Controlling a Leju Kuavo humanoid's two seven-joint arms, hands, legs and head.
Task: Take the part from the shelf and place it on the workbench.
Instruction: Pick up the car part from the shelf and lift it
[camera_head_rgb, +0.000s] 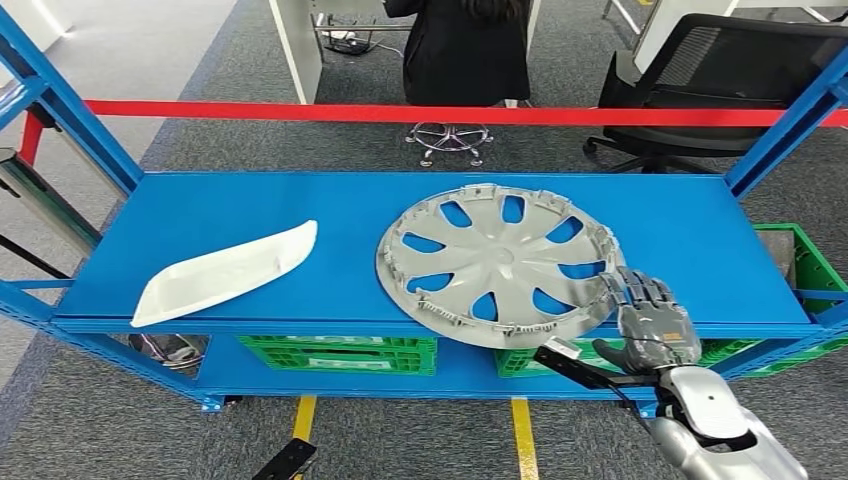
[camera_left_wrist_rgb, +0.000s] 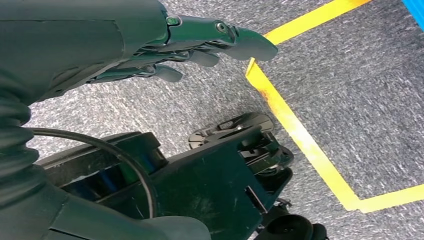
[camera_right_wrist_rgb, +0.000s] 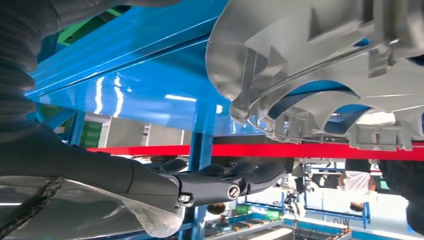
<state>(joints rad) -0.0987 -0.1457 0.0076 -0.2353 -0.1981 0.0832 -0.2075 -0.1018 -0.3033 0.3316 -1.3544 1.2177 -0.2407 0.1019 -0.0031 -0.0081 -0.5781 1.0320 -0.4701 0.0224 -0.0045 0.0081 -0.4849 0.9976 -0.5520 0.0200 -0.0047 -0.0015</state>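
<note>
Hubcap (camera_head_rgb: 498, 262) lies flat on the blue shelf (camera_head_rgb: 250, 210), right of the middle, with its near edge sticking out past the shelf's front lip. I see it is silver grey with curved openings, and the blue shows through them. From the right wrist camera I look at its underside (camera_right_wrist_rgb: 320, 55), with ribs and clips along the rim, close to my right hand. My right hand (camera_head_rgb: 650, 320) is at the hubcap's near right edge, fingers (camera_head_rgb: 640, 290) raised and apart against the rim. I cannot tell whether they touch it, and nothing is held. In the wrist view the same hand (camera_right_wrist_rgb: 220, 182) has its fingers stretched out straight, just beside the rim. A white curved part (camera_head_rgb: 225, 272) lies on the left half of the shelf, well apart from the hubcap. Green crates (camera_head_rgb: 335, 353) sit on the lower level under the shelf board, and another green crate (camera_head_rgb: 800, 262) stands at the right end. A red bar (camera_head_rgb: 400, 112) runs across behind the shelf. Beyond it a person in dark clothes (camera_head_rgb: 465, 50) sits on a chair, and a black office chair (camera_head_rgb: 720, 80) stands to the right. My left hand (camera_left_wrist_rgb: 150, 45) hangs low over grey carpet, fingers straight and loosely apart, holding nothing. Yellow tape (camera_left_wrist_rgb: 300, 135) marks the floor near it.
</note>
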